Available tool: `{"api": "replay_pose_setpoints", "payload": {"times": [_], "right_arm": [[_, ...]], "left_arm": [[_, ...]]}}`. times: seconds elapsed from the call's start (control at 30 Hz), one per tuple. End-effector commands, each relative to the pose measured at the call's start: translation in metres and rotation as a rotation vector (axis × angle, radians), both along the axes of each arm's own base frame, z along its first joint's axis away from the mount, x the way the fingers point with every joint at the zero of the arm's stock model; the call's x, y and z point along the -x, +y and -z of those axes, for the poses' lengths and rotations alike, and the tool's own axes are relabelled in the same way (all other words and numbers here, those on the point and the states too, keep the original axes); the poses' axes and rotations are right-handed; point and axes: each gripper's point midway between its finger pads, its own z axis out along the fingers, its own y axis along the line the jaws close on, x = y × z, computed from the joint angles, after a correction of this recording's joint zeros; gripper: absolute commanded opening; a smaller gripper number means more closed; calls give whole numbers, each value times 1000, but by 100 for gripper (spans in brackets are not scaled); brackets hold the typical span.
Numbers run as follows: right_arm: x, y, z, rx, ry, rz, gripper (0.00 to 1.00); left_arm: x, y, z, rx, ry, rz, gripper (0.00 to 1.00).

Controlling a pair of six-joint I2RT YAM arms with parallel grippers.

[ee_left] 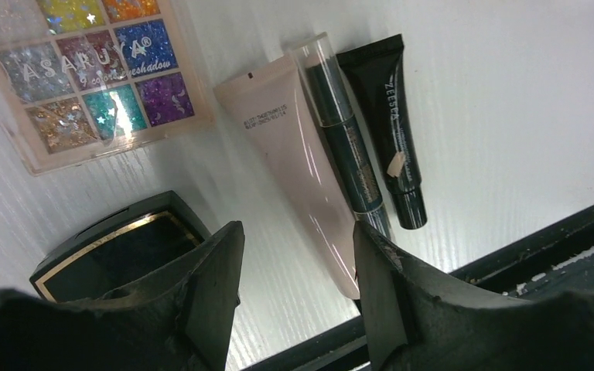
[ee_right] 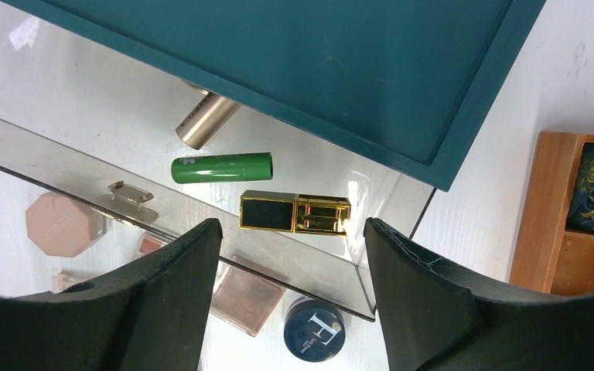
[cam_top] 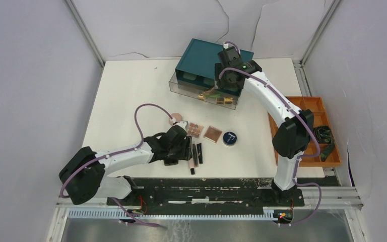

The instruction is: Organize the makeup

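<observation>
Top view: left arm [cam_top: 126, 155] low over the near-centre bench [cam_top: 131, 101], where a pink octagonal compact [cam_top: 177, 117], two square palettes [cam_top: 195, 129], a dark blue round compact [cam_top: 230, 138] and slim tubes [cam_top: 195, 154] lie clustered; right arm [cam_top: 269, 96] over the clear drawer [cam_top: 201, 93] fronting the teal box [cam_top: 201, 55]. Left wrist: left jaws spread, gripping nothing, above black square compact [ee_left: 116, 247] and pink tube [ee_left: 294, 154], with dark stick [ee_left: 340, 131], black tube [ee_left: 387, 116] and glitter palette [ee_left: 85, 69] beyond. Right wrist: right jaws spread, gripping nothing, over the drawer, in which lie green tube [ee_right: 222, 167], gold tube [ee_right: 205, 120] and black-and-gold lipstick [ee_right: 295, 212].
</observation>
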Motion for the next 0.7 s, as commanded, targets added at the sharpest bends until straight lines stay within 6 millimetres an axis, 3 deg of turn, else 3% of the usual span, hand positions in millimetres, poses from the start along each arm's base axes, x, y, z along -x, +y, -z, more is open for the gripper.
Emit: {"api": "replay_pose_setpoints", "payload": {"times": [0.0, 0.43, 0.57, 0.67], "right_arm": [[0, -3, -32, -24, -87, -9, 74], [11, -10, -20, -12, -58, -9, 73], [13, -12, -19, -12, -53, -7, 73], [15, -13, -19, -11, -52, -7, 73]], "left_arm": [[-15, -18, -8, 55, -17, -62, 61], [-19, -21, 6, 13, 6, -72, 57], [-18, -19, 7, 6, 4, -74, 46], [-18, -18, 6, 5, 4, -76, 32]]}}
